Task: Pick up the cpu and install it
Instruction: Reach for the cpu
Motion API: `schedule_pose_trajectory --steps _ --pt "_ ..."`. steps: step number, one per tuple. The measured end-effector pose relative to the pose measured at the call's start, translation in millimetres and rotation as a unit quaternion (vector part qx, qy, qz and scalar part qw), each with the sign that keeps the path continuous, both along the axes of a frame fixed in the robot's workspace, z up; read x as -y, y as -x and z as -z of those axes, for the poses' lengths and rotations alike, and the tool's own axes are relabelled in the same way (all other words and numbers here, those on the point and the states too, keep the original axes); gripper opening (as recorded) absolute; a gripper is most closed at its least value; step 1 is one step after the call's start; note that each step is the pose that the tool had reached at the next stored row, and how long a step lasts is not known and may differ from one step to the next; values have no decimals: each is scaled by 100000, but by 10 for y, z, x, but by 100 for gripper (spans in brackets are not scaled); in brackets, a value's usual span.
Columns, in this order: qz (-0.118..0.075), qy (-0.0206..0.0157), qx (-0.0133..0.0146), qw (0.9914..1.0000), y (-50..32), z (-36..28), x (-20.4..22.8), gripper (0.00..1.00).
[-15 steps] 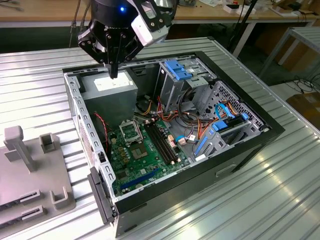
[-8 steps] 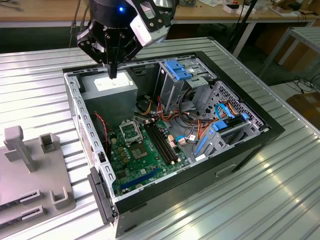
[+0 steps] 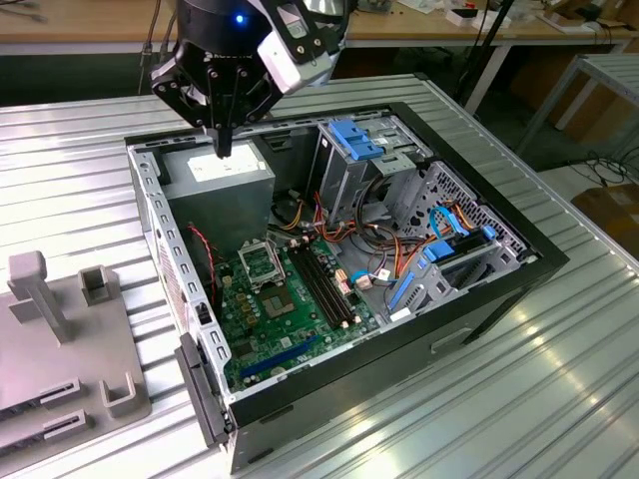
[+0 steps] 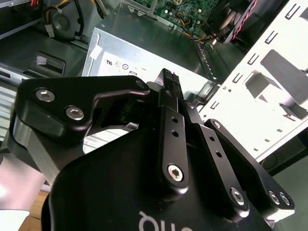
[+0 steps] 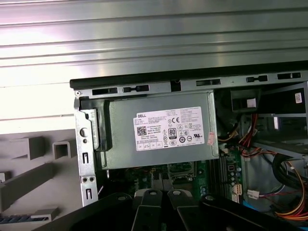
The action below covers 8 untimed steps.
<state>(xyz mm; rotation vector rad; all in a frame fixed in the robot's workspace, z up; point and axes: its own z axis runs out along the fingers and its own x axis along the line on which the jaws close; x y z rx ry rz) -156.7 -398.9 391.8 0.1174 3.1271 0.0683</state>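
Hanging over the open computer case, the gripper points straight down above the grey power supply box, near the case wall at the exterior view's left. Its two black fingers are pressed together into one narrow bar, and their tip is just above the top face of the box, not touching it as far as I can see. In the second wrist view the closed fingertips stand in front of the white label of the power supply.

Where the cpu is, I cannot tell from these views.

The square metal-framed socket lies on the green motherboard, beside the power supply and below it in the exterior view. Its centre looks dark. In the first wrist view the socket is just past the edge of the power supply. The long black memory slots run next to the socket, toward the exterior view's right.

The case lies on its side on a ribbed metal table. A grey plastic fixture with upright posts stands on the table at the exterior view's left, apart from the case.
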Motion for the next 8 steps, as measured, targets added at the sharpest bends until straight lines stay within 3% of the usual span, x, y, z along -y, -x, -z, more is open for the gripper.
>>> schedule_pose_trajectory --steps 8 --pt "4 1 -184 100000 20 4 0 11"
